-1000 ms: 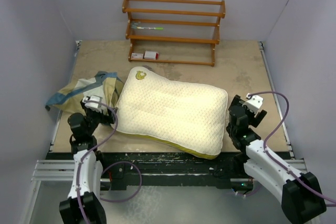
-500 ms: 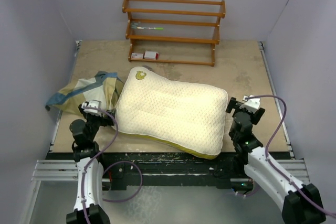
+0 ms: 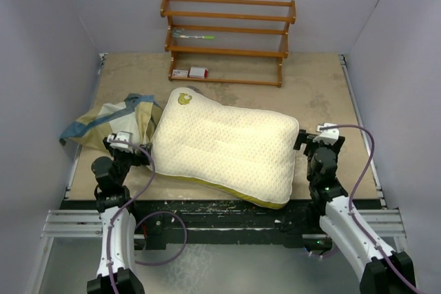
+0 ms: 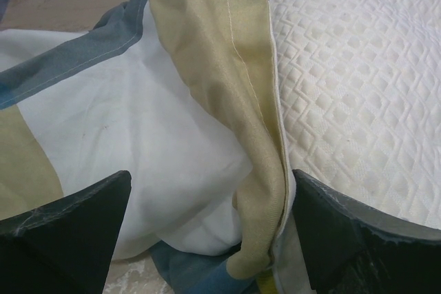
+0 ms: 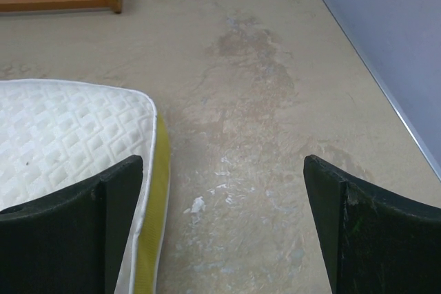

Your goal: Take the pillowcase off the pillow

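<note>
- The left arm (image 3: 110, 222), left of the pillow (image 3: 227, 146), has smooth white shell links near its base and black, blocky joint housings farther up.
- The right arm (image 3: 344, 217), right of the pillow, is built alike: white curved links, black joints.
- A purple-grey cable (image 3: 148, 170) loops along the left arm; a matching cable (image 3: 365, 153) runs along the right one.
- A small white block (image 3: 121, 137) caps the left wrist, another (image 3: 327, 129) the right.
- The left gripper (image 4: 211, 177) has two dark, flat-faced wedge fingers (image 4: 62, 225) with pale scuffed edges.
- The right gripper (image 5: 222, 163) has black fingers (image 5: 69, 228) of the same shape, worn pale at the edges.
</note>
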Available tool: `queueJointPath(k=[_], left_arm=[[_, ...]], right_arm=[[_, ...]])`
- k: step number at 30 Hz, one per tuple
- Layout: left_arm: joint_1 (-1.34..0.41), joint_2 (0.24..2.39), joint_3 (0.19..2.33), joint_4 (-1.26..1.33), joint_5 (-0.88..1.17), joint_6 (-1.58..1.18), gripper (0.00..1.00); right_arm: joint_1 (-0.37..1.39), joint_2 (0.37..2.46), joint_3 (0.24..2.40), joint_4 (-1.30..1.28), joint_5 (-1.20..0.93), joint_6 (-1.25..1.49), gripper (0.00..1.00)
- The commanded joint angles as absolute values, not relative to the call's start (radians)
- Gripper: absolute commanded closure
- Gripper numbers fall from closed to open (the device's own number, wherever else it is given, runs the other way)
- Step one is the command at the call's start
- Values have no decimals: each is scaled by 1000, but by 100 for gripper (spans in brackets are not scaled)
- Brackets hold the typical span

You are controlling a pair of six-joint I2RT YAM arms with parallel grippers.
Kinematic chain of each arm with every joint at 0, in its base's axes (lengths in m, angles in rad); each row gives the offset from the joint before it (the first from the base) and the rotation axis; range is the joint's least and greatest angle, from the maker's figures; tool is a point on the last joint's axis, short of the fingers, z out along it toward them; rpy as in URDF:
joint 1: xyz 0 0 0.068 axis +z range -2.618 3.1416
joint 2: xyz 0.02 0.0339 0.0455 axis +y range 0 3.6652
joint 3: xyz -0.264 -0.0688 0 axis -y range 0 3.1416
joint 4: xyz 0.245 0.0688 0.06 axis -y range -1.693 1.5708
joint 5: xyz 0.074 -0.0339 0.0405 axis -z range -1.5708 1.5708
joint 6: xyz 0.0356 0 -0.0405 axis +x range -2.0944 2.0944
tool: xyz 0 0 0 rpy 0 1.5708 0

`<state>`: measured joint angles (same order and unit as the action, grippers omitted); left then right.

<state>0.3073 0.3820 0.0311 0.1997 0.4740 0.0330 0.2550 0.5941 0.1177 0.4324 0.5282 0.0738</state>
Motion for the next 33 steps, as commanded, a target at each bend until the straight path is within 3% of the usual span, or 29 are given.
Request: queueJointPath(k=[1, 5, 8, 13, 17, 24, 29, 33], left_arm=[[305, 376, 32, 222, 469, 14, 1], [306, 376, 32, 222, 469, 14, 1], [306, 378, 32, 224, 468, 14, 1], [306, 350, 29, 209, 451, 9, 1], [306, 332, 25, 194, 436, 2, 1], [305, 364, 31, 212, 419, -6, 1], [303, 350, 26, 211, 414, -7, 1], [299, 430, 41, 249, 440, 9, 1]], right_arm=[[253, 635, 161, 466, 476, 63, 0], [253, 771, 225, 451, 620, 117, 0], [253, 804, 256, 402, 529, 101, 0], [253, 521, 175, 365, 357, 17, 0], [253, 307, 114, 326, 430, 29, 0], [255, 326, 85, 351, 274, -27, 0], [247, 357, 36, 439, 350, 12, 0], [242, 217, 19, 362, 425, 45, 0]])
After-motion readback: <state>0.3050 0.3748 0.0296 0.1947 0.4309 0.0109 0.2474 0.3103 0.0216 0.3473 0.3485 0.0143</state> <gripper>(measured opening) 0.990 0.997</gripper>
